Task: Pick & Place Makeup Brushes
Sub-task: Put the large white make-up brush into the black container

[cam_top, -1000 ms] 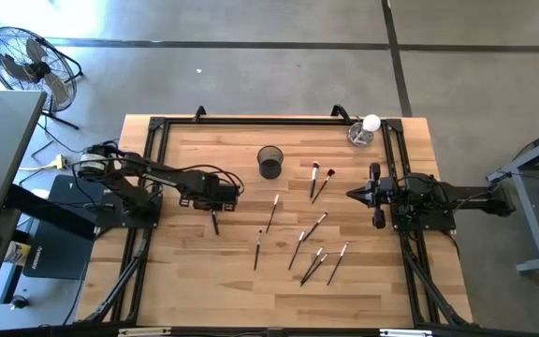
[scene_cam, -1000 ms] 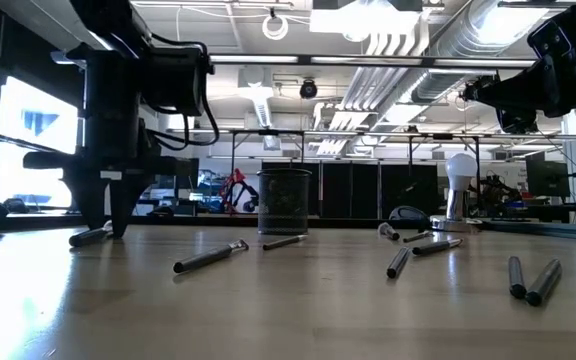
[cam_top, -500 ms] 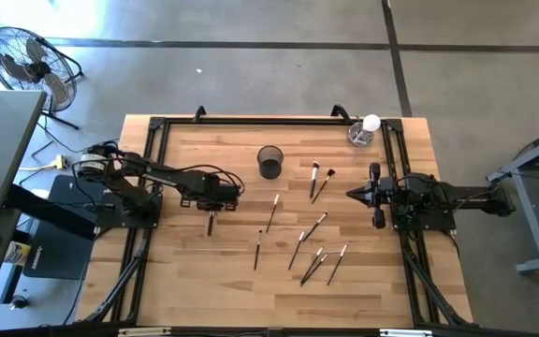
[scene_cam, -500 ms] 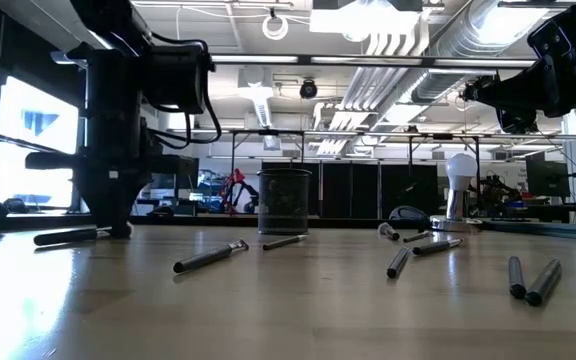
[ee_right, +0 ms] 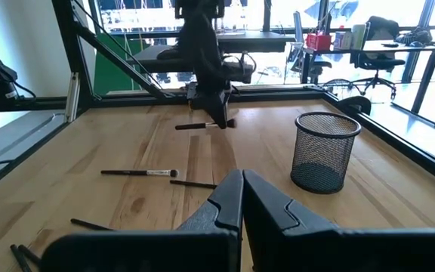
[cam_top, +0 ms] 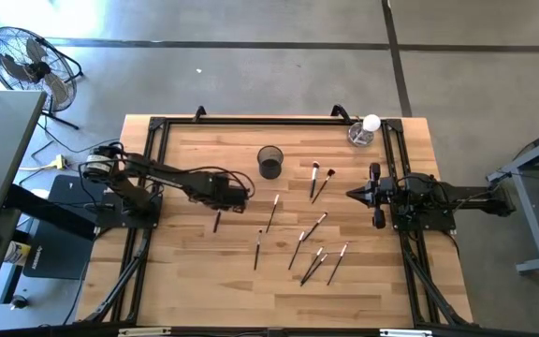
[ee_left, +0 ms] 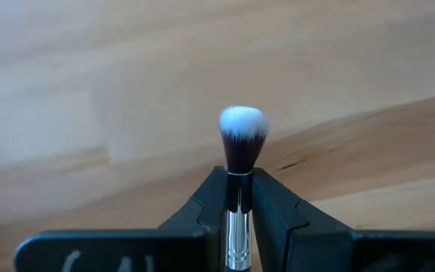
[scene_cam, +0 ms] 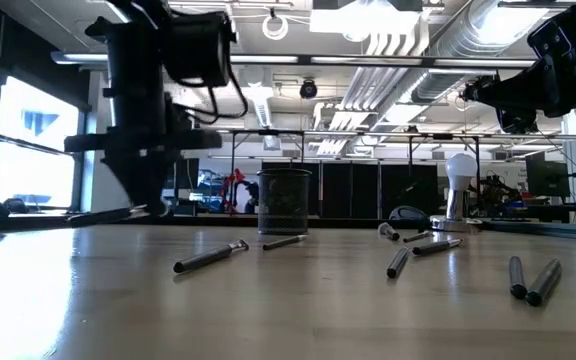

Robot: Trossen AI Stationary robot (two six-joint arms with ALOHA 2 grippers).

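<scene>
My left gripper [cam_top: 225,197] [scene_cam: 152,207] hangs over the table's left middle, shut on one makeup brush [cam_top: 217,221] with a silver collar and white-tipped dark bristles [ee_left: 242,125]. The black mesh cup [cam_top: 269,162] [scene_cam: 284,200] [ee_right: 325,151] stands upright farther toward the far edge. Several other brushes [cam_top: 299,245] [scene_cam: 210,258] lie flat on the wood right of centre. My right gripper [cam_top: 374,197] [ee_right: 242,186] waits shut above the table's right side, touching nothing. My left gripper pinches the brush between its two fingers [ee_left: 202,208] at the silver collar [ee_left: 237,227] just behind the bristles. The fingers come from above, pointing down, and lie across the brush. The brush is lifted clear, nearly level; its handle [scene_cam: 103,214] sags slightly, pointing toward the near edge.
A clear glass with a white ball [cam_top: 364,131] [scene_cam: 459,190] stands at the far right corner. Black rails [cam_top: 157,150] frame the table's far, left and right sides. Bare wood [cam_top: 204,271] lies near the left and near edges. A fan [cam_top: 26,61] stands on the floor beyond.
My left gripper shut on the brush lying on the table. It then rose and moved toward the table's right, nearer the cup. The brush has left the wood and hangs in the fingers, handle end slightly lower.
</scene>
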